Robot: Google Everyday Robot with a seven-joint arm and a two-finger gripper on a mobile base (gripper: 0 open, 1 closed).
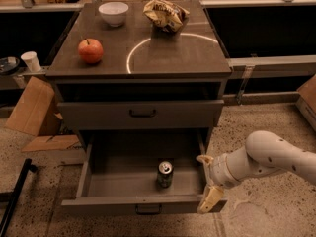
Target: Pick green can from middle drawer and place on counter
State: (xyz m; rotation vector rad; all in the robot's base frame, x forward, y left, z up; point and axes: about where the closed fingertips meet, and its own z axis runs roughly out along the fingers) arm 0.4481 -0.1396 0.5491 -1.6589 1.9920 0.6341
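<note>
The green can stands upright inside the middle drawer, which is pulled open; its silver top faces up. My gripper is at the drawer's right front corner, to the right of the can and apart from it. Its pale fingers are spread, one near the drawer's right wall and one over the front right corner, with nothing between them. The counter with its thin white circle is above, at the top of the cabinet.
On the counter are a red apple, a white bowl and a crumpled snack bag. The handled drawer above is shut. Cardboard and a white cup are at the left.
</note>
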